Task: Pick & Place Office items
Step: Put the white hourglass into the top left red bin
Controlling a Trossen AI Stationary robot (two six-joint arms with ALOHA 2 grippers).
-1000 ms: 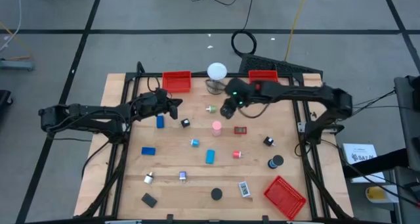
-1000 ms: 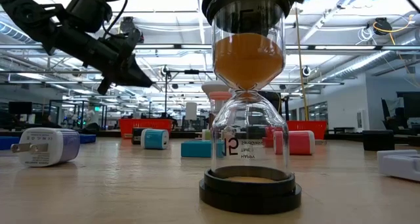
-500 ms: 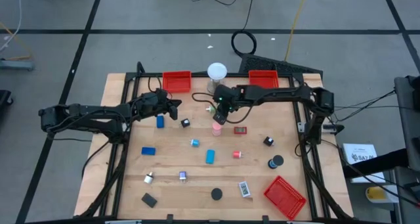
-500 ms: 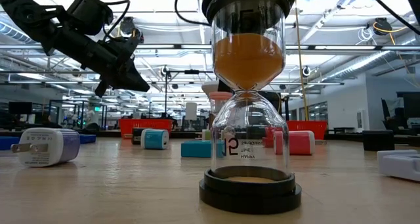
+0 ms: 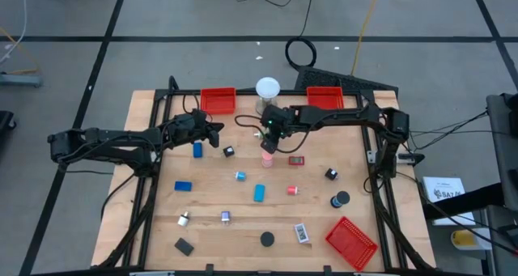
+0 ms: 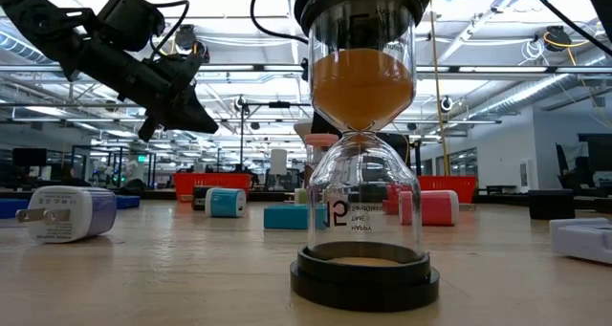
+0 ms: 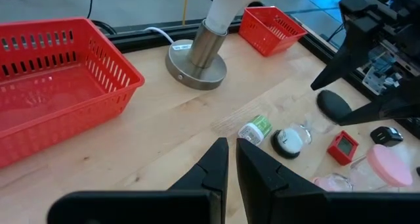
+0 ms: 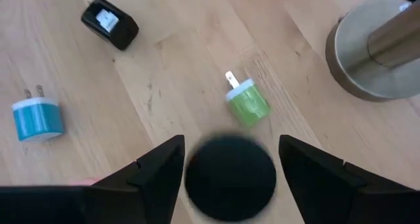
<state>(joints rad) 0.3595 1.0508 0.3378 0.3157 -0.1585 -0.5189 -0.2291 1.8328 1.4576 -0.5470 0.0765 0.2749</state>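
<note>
Office items lie scattered on the wooden table: a pink-topped piece (image 5: 267,157), a green plug (image 8: 246,102), a small black block (image 8: 109,23), a blue plug (image 8: 38,117), a red block (image 5: 296,159). My right gripper (image 5: 271,144) hangs over the pink-topped piece at the table's middle, pointing steeply down. Its fingers stand wide apart with a black round disc (image 8: 230,175) between them. My left gripper (image 5: 218,134) is shut with nothing in it, and it hovers at the far left above a blue block (image 5: 197,150). My right gripper has one finger (image 8: 161,165) on either side of the black disc's rim (image 8: 197,178), coming from above. The disc nearly fills the gap between them. I cannot tell whether the fingers touch it or whether it rests on anything.
The white globe on its metal base (image 5: 267,90) stands at the far edge between two red mesh trays (image 5: 217,100) (image 5: 324,95). A third tray (image 5: 351,242) lies at the near right. An hourglass (image 6: 363,154) stands at the near edge among more small items.
My right gripper has moved a little toward the table's left and down, stopping over the pink-topped piece. It has stayed there for the last half second. The items on the table lie where they were.
</note>
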